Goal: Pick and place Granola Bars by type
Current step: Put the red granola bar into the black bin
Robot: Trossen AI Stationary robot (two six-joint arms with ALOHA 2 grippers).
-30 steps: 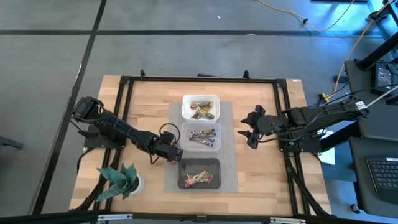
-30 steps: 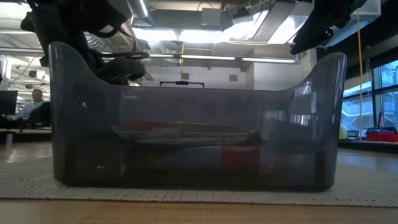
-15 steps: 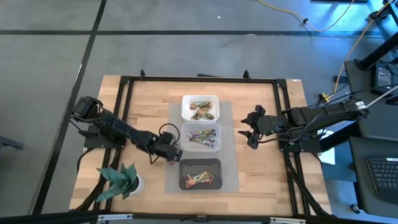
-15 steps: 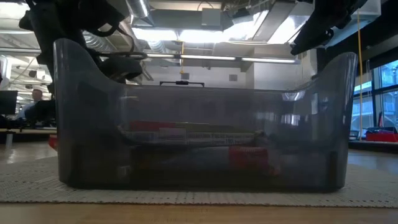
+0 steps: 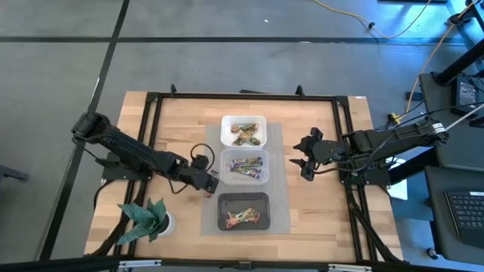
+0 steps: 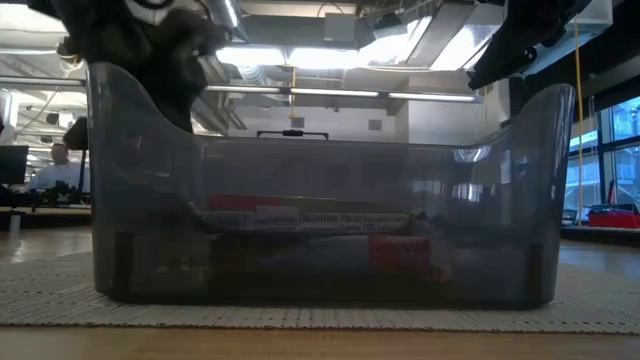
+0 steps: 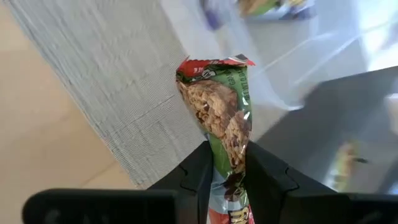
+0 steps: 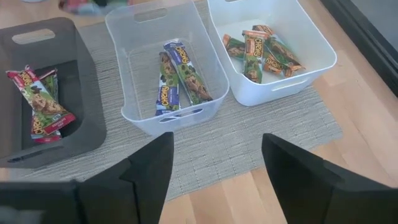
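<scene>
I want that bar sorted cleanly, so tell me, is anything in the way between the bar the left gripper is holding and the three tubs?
Nothing visible does. The left gripper is shut on a granola bar over the gray mat, just beside the clear tub and black tub. The white tub lies beyond the clear one.

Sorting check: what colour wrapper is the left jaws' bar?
Green wrapper with red end, on the slim granola bar; left wrist view.
</scene>
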